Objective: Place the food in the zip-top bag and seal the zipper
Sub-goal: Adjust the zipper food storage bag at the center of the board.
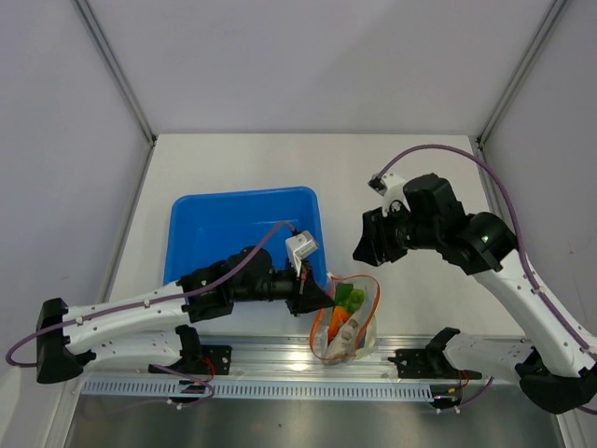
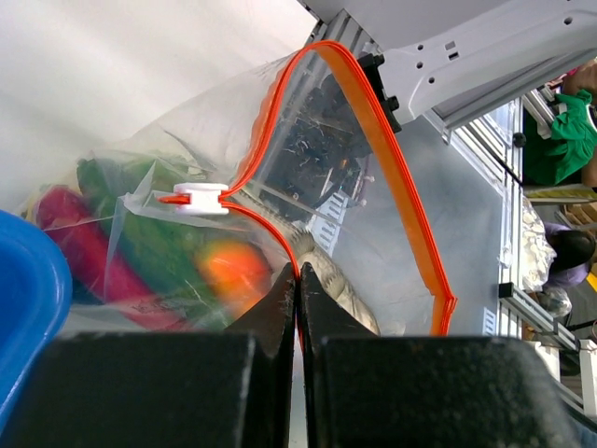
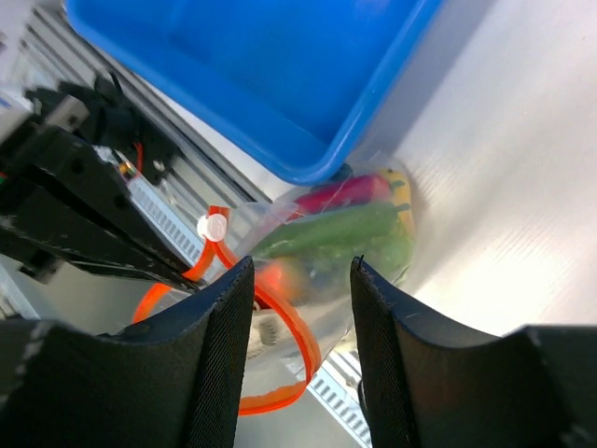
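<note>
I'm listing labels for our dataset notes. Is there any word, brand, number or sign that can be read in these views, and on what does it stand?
None can be read.
The zip-top bag, its zipper with the white slider, the blue tray, the left arm and the right arm show no print.
The background clutter at the right edge of the left wrist view is too blurred for lettering.

One zip-top bag (image 1: 364, 341), one blue tray (image 1: 233, 233), one white slider (image 2: 200, 199), two robot arms (image 1: 140, 313) (image 1: 522, 280), bagged food (image 1: 350, 299) too jumbled to count
</note>
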